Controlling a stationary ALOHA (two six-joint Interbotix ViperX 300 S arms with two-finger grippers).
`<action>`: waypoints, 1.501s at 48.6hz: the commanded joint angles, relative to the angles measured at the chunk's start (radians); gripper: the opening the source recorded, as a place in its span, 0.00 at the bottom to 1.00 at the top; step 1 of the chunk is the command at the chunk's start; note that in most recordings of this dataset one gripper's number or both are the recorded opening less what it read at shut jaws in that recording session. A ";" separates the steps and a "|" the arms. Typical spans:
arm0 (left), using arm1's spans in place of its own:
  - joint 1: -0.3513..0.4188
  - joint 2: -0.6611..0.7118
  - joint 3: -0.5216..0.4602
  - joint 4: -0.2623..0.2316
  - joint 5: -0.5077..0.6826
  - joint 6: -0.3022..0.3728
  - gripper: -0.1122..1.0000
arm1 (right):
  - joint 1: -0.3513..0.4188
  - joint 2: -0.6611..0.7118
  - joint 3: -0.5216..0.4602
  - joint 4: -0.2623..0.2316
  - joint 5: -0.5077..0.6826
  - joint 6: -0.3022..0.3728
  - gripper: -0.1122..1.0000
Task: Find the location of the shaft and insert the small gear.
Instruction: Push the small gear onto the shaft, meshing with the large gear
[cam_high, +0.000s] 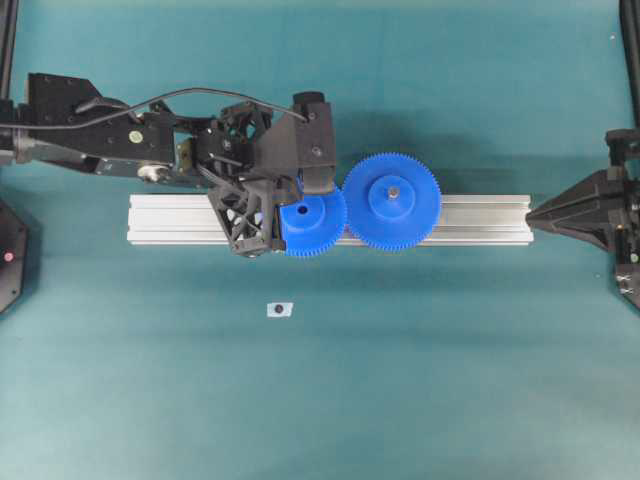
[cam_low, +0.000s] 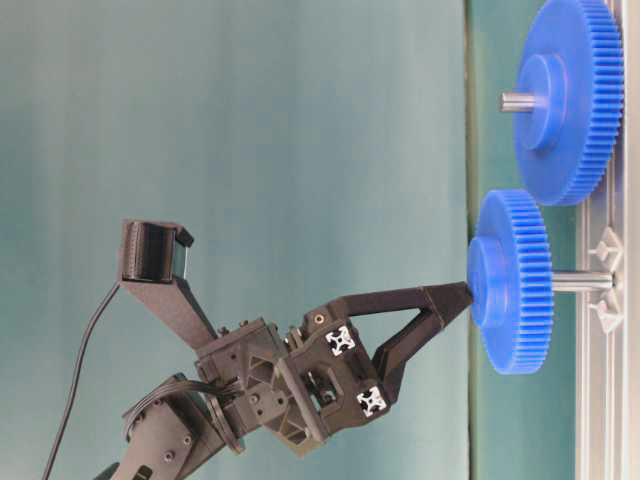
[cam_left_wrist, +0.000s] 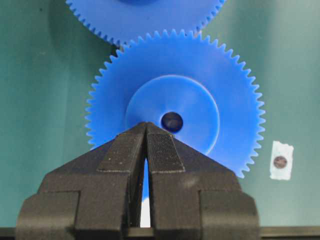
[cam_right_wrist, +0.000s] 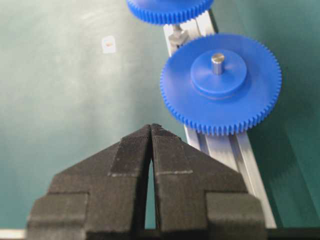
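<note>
The small gear (cam_low: 510, 280), blue with a raised hub, sits on the shaft (cam_low: 582, 282), and bare silver peg shows between it and the rail. Its dark centre hole (cam_left_wrist: 171, 121) faces my left wrist camera. My left gripper (cam_low: 466, 292) is shut and holds nothing. Its tips rest against the hub (cam_left_wrist: 172, 112) just beside the hole. The small gear (cam_high: 315, 225) stands higher off the rail than the larger blue gear (cam_high: 392, 200), not yet meshed with it. My right gripper (cam_high: 535, 212) is shut and empty at the rail's right end, well short of the larger gear (cam_right_wrist: 220, 82).
The aluminium rail (cam_high: 480, 220) runs left to right across the middle of the green table and carries both gears. A small white sticker with a dark dot (cam_high: 279, 309) lies on the table in front of the rail.
</note>
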 joint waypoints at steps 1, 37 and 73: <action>-0.002 -0.021 -0.018 0.003 -0.005 -0.002 0.11 | -0.003 0.003 -0.008 0.002 -0.009 0.008 0.16; -0.080 0.054 -0.037 0.003 -0.049 -0.018 0.11 | -0.003 -0.014 -0.003 -0.009 -0.011 0.008 0.16; -0.092 -0.259 0.015 0.003 -0.048 -0.023 0.11 | -0.003 -0.020 -0.003 -0.008 -0.009 0.009 0.16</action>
